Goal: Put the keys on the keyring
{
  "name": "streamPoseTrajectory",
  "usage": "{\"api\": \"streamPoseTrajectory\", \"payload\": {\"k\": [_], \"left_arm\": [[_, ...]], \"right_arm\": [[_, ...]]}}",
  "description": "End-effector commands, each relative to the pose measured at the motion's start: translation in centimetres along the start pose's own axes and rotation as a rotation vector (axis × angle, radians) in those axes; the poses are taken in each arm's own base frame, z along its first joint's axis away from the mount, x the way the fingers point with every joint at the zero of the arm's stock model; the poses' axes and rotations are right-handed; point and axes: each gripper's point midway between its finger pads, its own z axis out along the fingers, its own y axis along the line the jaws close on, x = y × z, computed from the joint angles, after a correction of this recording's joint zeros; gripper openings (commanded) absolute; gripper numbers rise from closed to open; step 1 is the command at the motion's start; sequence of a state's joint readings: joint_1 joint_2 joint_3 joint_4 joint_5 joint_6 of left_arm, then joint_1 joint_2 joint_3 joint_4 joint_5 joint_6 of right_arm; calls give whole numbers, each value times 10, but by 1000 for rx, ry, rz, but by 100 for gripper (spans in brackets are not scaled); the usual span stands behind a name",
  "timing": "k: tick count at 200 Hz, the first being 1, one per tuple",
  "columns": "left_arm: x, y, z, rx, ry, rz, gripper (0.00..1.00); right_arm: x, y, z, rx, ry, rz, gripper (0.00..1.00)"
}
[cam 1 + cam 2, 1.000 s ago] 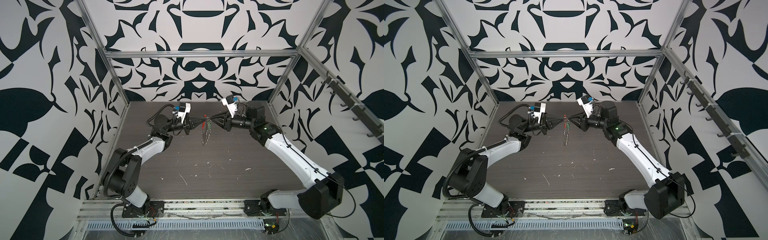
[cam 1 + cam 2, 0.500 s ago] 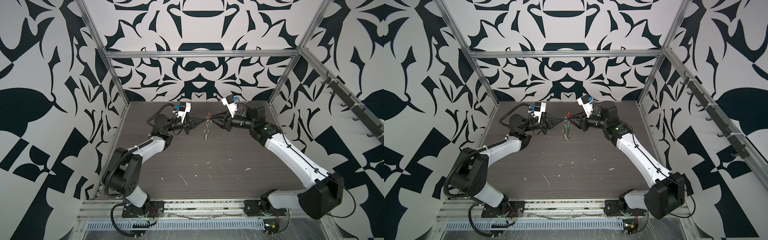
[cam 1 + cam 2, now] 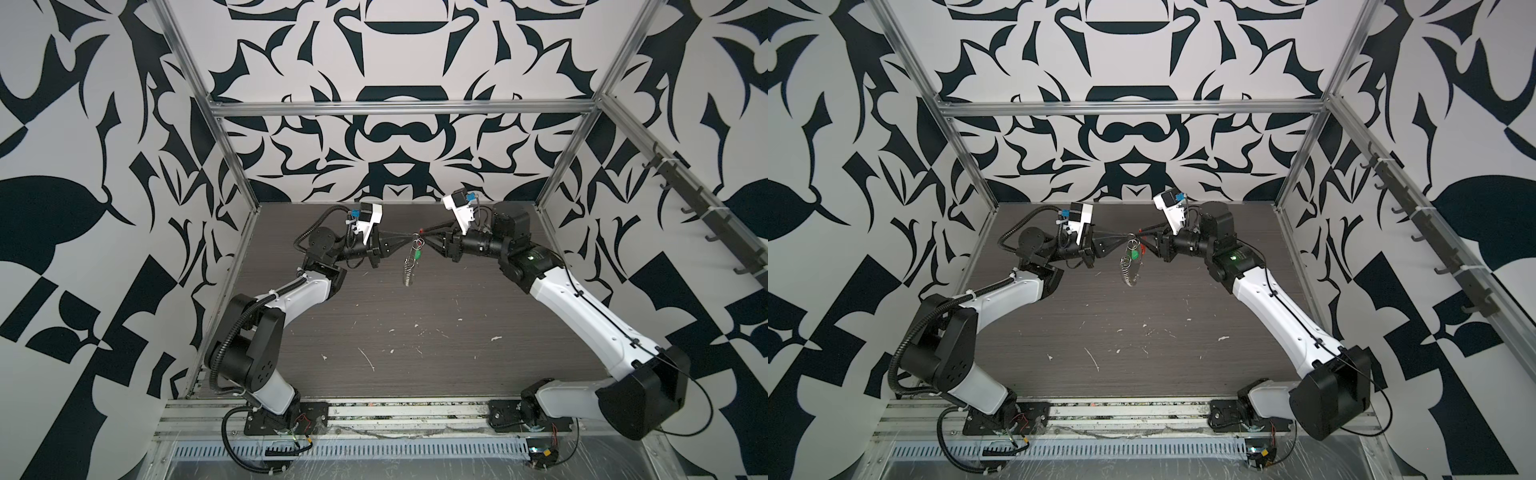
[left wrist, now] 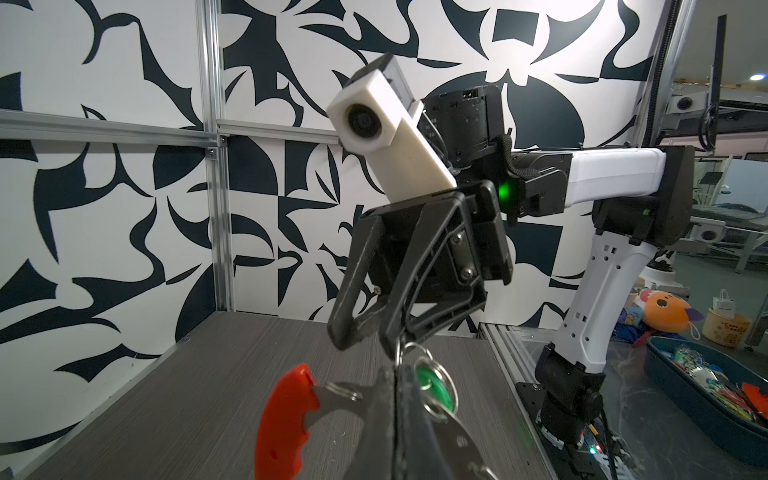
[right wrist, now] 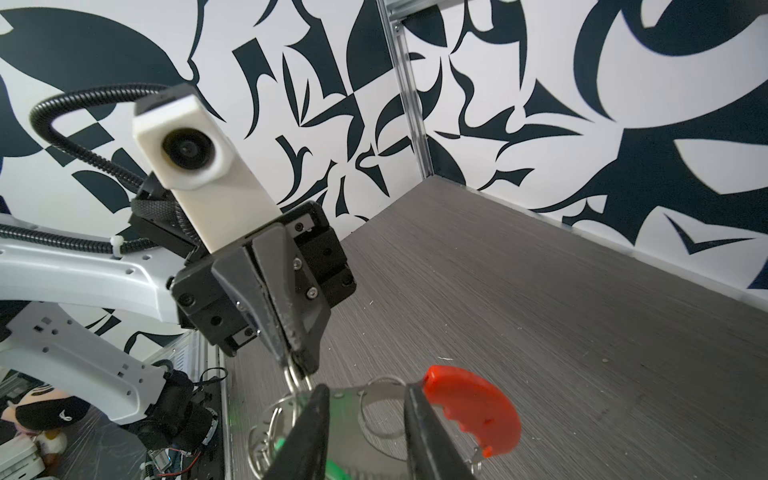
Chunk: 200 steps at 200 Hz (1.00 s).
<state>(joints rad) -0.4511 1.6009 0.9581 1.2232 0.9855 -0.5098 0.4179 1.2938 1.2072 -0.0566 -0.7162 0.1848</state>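
The right hand [image 5: 365, 390] has just spread apart around the keyring [image 5: 473, 411]. The left hand [image 5: 297, 361] stays clamped on it, green key [image 4: 432, 384] apparently threaded.

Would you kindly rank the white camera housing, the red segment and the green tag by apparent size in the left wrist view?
1. white camera housing
2. red segment, cut off by the frame edge and nearer the lens, so its rank against the housing is unsure
3. green tag, only partly visible

Both top views: high, front, looking down — whole table [image 3: 374, 332] shared. Wrist views close, facing each other across the keyring [image 4: 282, 419].
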Motion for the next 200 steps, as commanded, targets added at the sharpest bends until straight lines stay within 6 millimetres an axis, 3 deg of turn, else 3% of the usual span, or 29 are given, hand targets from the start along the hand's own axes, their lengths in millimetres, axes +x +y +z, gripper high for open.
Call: {"api": "streamPoseTrajectory", "payload": {"k": [1,200], "left_arm": [[-14,-2,1,13,-30,42,0],[-15,-5,2,35,-24,32,0]], "right_arm": [[-28,18,-15,-19,-74,-80,35],[-19,27,11,-141,-26,-31,30]]}}
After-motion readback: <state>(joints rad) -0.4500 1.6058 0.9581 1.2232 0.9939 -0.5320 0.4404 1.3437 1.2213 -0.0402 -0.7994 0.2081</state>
